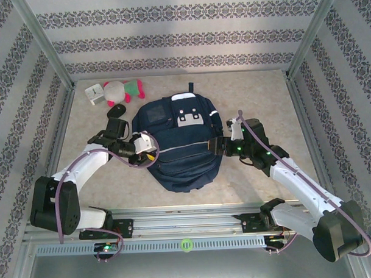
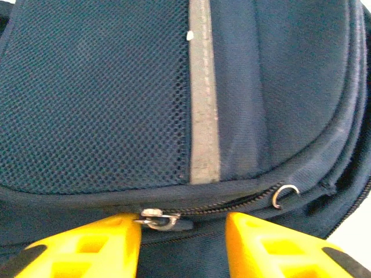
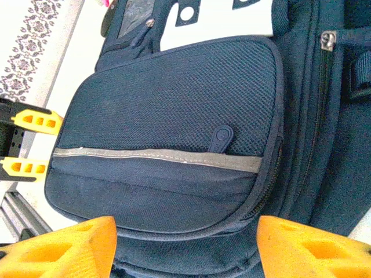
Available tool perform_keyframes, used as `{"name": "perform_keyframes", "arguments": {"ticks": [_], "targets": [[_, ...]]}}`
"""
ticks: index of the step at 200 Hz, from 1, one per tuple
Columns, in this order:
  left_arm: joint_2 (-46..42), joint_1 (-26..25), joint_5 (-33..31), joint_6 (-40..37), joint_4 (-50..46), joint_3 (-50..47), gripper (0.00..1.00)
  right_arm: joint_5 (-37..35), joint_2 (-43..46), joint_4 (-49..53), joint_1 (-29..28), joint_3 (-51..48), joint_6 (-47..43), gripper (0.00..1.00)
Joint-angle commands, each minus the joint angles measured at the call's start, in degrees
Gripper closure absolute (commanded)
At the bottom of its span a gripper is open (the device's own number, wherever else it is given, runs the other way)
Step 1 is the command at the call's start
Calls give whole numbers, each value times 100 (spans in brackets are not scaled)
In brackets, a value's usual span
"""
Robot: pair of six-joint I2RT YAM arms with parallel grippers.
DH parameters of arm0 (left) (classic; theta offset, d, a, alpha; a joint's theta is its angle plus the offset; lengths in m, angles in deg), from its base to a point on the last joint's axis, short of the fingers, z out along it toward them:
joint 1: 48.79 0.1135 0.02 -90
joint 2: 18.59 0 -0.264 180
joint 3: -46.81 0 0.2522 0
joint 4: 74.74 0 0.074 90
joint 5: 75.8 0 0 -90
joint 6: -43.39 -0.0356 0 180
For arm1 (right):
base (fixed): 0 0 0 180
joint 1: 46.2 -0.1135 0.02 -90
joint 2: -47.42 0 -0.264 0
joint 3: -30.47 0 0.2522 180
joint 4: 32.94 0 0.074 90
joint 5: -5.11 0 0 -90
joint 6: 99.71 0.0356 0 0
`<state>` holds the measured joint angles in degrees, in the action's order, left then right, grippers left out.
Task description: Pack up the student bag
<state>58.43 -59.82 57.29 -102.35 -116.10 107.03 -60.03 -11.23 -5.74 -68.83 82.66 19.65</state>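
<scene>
The student bag [image 1: 182, 145], navy with grey-white patches, lies flat in the middle of the table. My left gripper [image 1: 150, 151] is at its left edge. In the left wrist view its yellow fingers [image 2: 87, 249] stand apart over a zip line. The metal zip slider [image 2: 157, 220] lies against the left finger and is not clamped. My right gripper [image 1: 221, 145] is at the bag's right edge. It is part open, and its fingers [image 3: 64, 249] straddle the rim of the mesh front pocket [image 3: 174, 110]. A dark pull tab [image 3: 221, 139] rests on that pocket.
A pink, green and white plush toy [image 1: 124, 90], a small white block [image 1: 94, 93] and a black item [image 1: 116, 109] lie at the back left. Metal frame posts and patterned walls enclose the table. A rail [image 1: 188, 223] runs along the near edge.
</scene>
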Motion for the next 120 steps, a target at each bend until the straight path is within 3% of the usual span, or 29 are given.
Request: {"name": "perform_keyframes", "arguments": {"ticks": [1, 36, 120], "targets": [[-112, -52, 258, 227, 70, -115, 64, -50, -24, -4, -52, -99, 400, 36], [-205, -53, 330, 539, 267, -261, 76, -317, 3, 164, -116, -150, 737, 34], [-429, -93, 217, 1151, 554, -560, 93, -552, 278, 137, -385, -536, 1525, 32]]}}
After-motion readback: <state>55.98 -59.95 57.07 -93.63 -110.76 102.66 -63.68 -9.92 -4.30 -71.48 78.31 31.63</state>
